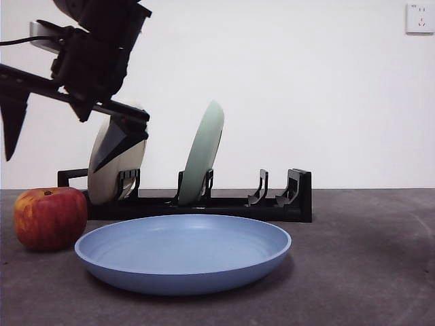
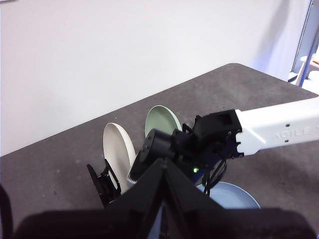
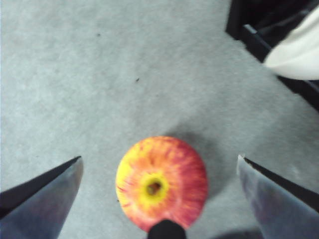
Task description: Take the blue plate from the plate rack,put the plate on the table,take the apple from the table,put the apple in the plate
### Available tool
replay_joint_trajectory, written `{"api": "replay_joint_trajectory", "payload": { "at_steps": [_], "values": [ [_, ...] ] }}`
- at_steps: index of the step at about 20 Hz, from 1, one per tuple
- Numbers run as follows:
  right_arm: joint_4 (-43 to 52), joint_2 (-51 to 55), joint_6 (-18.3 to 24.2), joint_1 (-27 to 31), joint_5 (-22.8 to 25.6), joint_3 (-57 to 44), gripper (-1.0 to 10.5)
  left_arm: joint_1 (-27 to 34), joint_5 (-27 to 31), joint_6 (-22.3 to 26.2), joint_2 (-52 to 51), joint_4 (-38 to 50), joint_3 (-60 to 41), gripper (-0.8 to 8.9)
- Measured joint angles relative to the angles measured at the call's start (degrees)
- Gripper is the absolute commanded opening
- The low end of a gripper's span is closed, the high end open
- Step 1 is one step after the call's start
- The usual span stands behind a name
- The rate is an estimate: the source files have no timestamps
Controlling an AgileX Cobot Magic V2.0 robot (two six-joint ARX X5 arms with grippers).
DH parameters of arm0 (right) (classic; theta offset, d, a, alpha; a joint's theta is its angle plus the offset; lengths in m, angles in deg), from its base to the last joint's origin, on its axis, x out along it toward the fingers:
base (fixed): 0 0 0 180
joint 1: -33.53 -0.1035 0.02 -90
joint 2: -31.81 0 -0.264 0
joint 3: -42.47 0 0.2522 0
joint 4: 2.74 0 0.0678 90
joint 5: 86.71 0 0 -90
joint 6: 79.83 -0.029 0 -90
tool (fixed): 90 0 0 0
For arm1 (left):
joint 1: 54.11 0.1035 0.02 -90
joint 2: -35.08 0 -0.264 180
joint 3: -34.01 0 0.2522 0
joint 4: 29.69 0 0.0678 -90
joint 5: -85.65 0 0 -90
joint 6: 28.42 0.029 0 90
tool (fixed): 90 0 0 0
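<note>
The right gripper (image 3: 159, 199) hangs over the apple (image 3: 162, 181), fingers (image 3: 45, 196) wide apart, the fruit centred between them on the worktop (image 3: 99, 74). Drop straight, close gently around its widest part.

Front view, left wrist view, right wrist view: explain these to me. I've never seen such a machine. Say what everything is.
This is a robot with two arms at a table. Each arm ends in an end effector with two black jaws. The front view looks level across the table. Each wrist view comes from a camera on one arm.

A blue plate lies flat on the table, with an apple beside it. Behind them, a black rack holds a cream plate and a green plate on edge.

The right end effector hangs over the apple, jaws open, holding nothing. The left end effector waits apart, jaws together.
</note>
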Motion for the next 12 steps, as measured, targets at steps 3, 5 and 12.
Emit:
{"api": "replay_joint_trajectory", "payload": {
  "at_steps": [3, 5, 12],
  "values": [
    [0.1, -2.5, -0.2, -0.9, 0.8, 0.0, 8.2, 0.0, 0.0, 0.0, 0.0, 0.0, 0.0, -0.08],
    [0.1, -4.1, -0.3, -1.4, 4.1, 0.0, 8.2, 0.0, 0.0, 0.0, 0.0, 0.0, 0.0, -0.08],
    [-2.0, -5.1, -2.3, -1.5, 5.2, 0.0, 2.1, 0.0, 0.0, 0.0, 0.0, -0.1, 0.0, -0.08]
  ]
}}
